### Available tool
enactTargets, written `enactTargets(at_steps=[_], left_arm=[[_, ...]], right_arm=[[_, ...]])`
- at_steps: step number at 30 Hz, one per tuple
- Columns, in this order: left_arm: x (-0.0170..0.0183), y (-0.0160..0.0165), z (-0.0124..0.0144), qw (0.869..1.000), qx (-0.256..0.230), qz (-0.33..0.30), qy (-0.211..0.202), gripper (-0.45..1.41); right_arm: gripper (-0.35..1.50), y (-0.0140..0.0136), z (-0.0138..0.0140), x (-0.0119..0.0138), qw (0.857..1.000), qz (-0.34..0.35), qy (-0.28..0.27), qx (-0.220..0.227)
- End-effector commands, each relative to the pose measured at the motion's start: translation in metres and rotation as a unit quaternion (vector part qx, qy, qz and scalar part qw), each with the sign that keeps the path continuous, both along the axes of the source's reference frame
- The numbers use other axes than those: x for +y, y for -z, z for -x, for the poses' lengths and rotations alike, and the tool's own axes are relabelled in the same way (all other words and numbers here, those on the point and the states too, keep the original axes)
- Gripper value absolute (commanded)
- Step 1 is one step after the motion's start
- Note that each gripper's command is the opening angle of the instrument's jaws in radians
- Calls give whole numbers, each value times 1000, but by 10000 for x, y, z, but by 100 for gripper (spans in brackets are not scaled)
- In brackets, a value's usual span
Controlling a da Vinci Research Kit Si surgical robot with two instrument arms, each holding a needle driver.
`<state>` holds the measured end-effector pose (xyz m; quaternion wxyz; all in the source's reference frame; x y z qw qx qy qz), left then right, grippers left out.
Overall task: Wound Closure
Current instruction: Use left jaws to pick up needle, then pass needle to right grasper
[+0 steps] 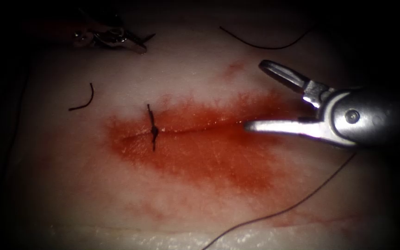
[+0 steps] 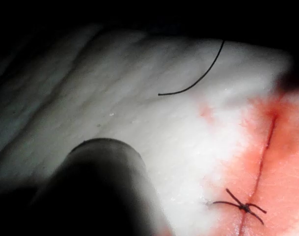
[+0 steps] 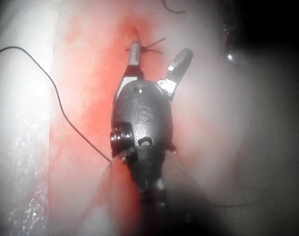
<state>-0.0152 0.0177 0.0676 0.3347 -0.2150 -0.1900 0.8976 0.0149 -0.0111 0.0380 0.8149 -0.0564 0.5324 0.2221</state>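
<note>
The right gripper [image 1: 255, 95] hangs wide open and empty, its lower jaw over the cut [image 1: 200, 129] in the tissue [image 1: 186, 194]. Beyond its tips sits one tied stitch [image 1: 153, 132], so the closing seems barely begun (more stitches needed). Farthest off, the left gripper [image 1: 137, 44] is too dim to judge, and I cannot make out the needle.

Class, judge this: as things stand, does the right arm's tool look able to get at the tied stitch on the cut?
Probably yes. The right tool has open, empty jaws right of the tied stitch, with bare tissue between; the left tool sits well away.
</note>
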Motion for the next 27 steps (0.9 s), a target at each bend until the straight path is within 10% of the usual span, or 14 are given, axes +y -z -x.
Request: enactTargets(at_steps=[1, 13, 27], left_arm=[[4, -4, 4, 1000, -5, 7, -3, -45], [-10, 53, 9, 985, -98, 129, -54, -45], [-75, 148, 45, 914, -289, 262, -110, -45]], right_arm=[[141, -5, -2, 0, 1000, 0, 1, 2], [131, -12, 14, 9, 996, -80, -20, 22], [94, -35, 15, 9, 960, -246, -75, 109]])
